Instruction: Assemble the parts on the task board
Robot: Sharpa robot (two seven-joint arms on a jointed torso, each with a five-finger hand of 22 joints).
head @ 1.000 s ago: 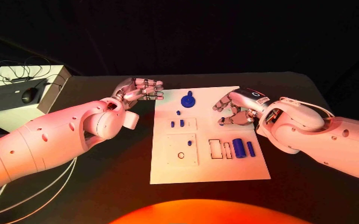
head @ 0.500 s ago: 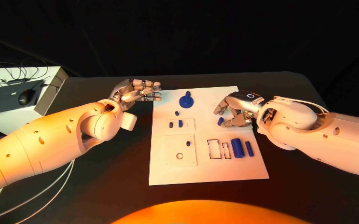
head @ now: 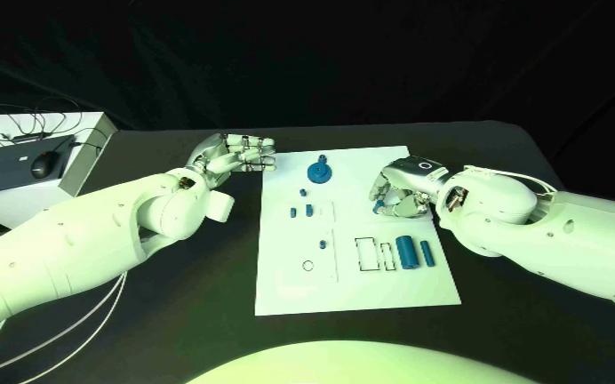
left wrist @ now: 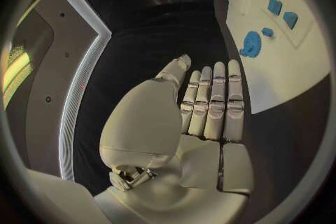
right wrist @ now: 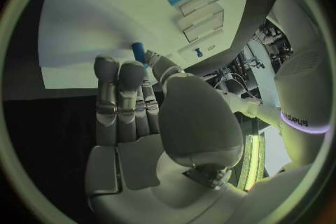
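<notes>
The flat white rectangular task board (head: 359, 291) lies in the middle of the black table (head: 513, 313), and most of its small blue parts seem unassembled. A round blue gear-like piece (head: 319, 172) sits at the board's far edge, small blue pegs (head: 299, 212) lie left of centre, and a thick blue cylinder (head: 405, 252) with a slimmer blue bar (head: 427, 254) lies near the right edge beside empty rectangular slots (head: 368, 254).

The right hand (head: 403, 193) hovers over the board's right side and pinches a small blue peg (right wrist: 138, 52) at its fingertips, as the right wrist view shows. This piece is probably being carried to its socket.

The left hand (head: 238, 155) rests just off the board's far left corner, fingers straight and close together, holding nothing.

I judge the task barely begun.
</notes>
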